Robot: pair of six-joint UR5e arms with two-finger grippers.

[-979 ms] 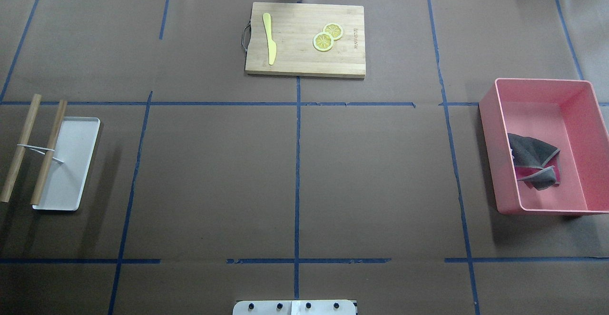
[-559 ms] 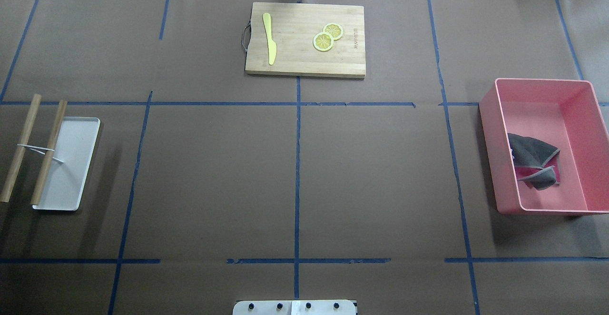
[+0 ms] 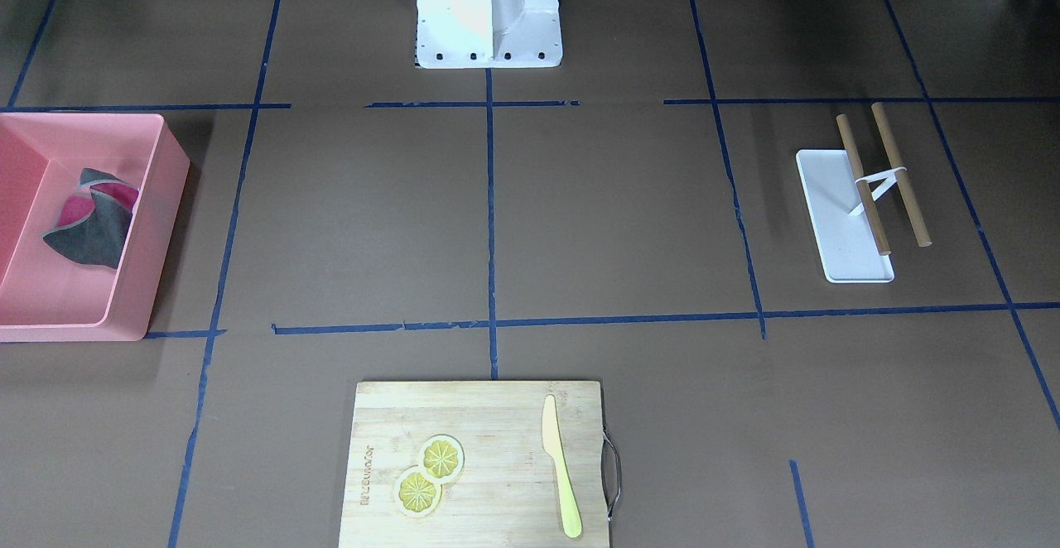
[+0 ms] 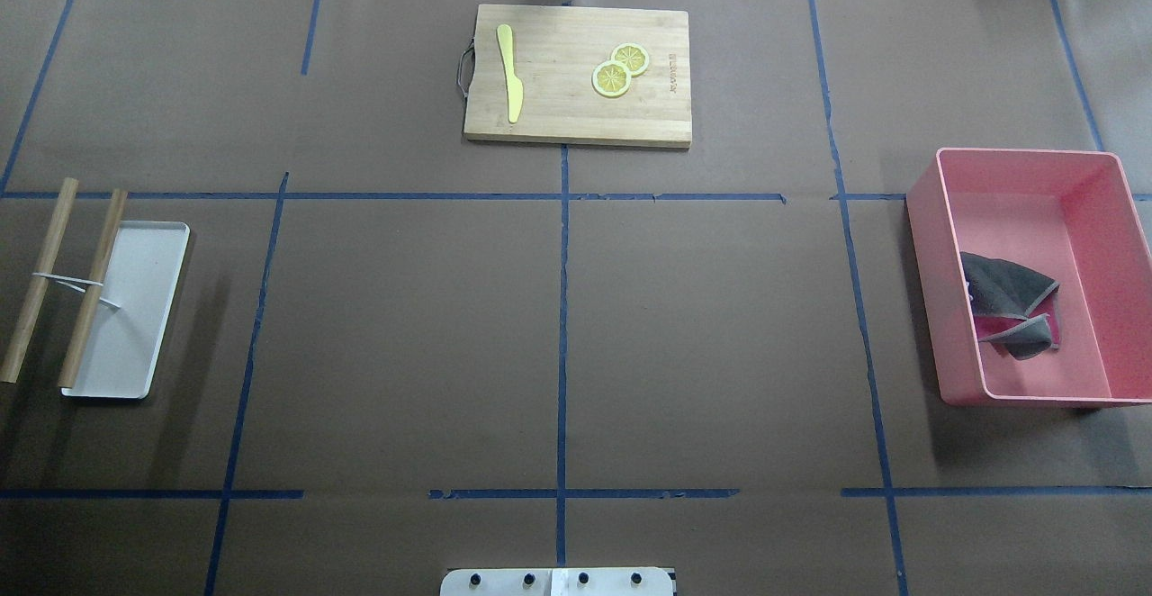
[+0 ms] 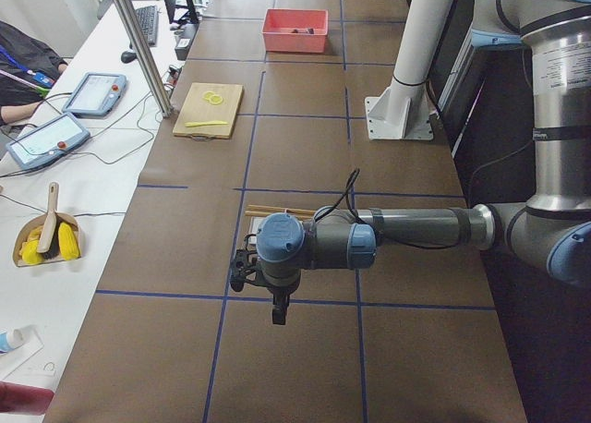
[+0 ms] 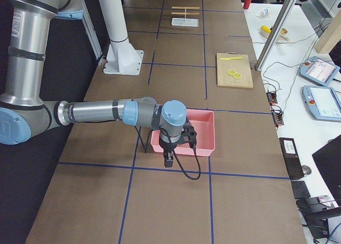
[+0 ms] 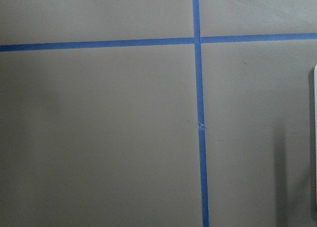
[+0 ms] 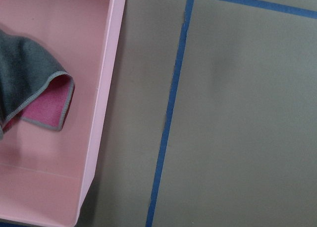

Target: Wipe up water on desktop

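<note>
The desktop (image 4: 405, 344) is a flat brown surface crossed by blue tape lines; I see no water on it in any view. A grey cloth with a pink side (image 4: 1008, 303) lies crumpled in a pink bin (image 4: 927, 218) at the right; it also shows in the right wrist view (image 8: 25, 88). My left gripper (image 5: 242, 275) hangs over the desktop's left end, near the white tray. My right gripper (image 6: 186, 136) hangs at the near edge of the pink bin (image 6: 205, 140). Both show only in the side views, so I cannot tell whether they are open or shut.
A wooden cutting board (image 4: 558, 101) with a yellow knife (image 4: 510, 74) and lemon slices (image 4: 619, 69) lies at the far middle. A white tray (image 4: 135, 308) with two tied wooden sticks (image 4: 36, 281) lies at the left. The robot's base (image 3: 489, 10) stands at the near edge.
</note>
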